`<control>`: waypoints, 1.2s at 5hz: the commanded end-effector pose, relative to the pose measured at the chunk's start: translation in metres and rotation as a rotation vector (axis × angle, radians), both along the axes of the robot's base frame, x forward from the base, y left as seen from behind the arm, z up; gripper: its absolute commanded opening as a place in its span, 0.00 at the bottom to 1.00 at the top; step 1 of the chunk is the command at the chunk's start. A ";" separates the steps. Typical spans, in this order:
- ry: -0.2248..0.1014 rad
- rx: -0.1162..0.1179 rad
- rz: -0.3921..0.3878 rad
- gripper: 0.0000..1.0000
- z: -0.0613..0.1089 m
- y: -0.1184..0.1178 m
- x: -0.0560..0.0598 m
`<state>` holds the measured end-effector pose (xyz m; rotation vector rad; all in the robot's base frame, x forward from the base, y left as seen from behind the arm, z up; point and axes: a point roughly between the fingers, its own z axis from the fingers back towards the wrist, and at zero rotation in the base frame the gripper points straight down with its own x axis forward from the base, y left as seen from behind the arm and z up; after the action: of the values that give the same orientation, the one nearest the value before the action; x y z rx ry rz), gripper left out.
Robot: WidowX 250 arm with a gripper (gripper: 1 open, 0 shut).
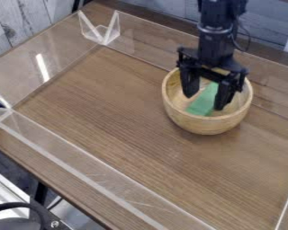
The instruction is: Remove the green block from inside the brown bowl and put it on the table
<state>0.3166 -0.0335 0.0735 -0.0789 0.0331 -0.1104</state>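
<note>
Green block (207, 101): lies inside the brown bowl (208, 119), tilted against the inner wall, not yet out on the tabletop (111, 126).
Block's long axis: runs from near-left to far-right inside the bowl — roughly across the line between the two fingers, as far as this view shows.
End effector (211, 88): points straight down over the bowl, fingers spread wide, one to each side of the block; it pinches nothing.
Block relative to end effector: directly beneath and between the fingertips, a little nearer the camera than the wrist; I cannot tell whether either finger touches it.
Bowl's place: right side of the tabletop, toward the far edge, well apart from the clear walls on the left and near sides.
Step in hand, as I judge it: the grasp is not made — the fingers must go down around the block's narrow sides and close before any lift.
Risk: the block leans on a curved wall, so a closing finger may push it aside rather than seat on it.
Count: one green block, one brown bowl, one arm with one end effector.
</note>
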 end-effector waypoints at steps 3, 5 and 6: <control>-0.045 -0.006 0.013 1.00 -0.004 0.002 0.016; -0.038 -0.004 0.019 0.00 -0.013 0.003 0.021; -0.041 -0.005 0.020 0.00 -0.012 0.003 0.021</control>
<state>0.3267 -0.0309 0.0448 -0.0805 0.0524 -0.0949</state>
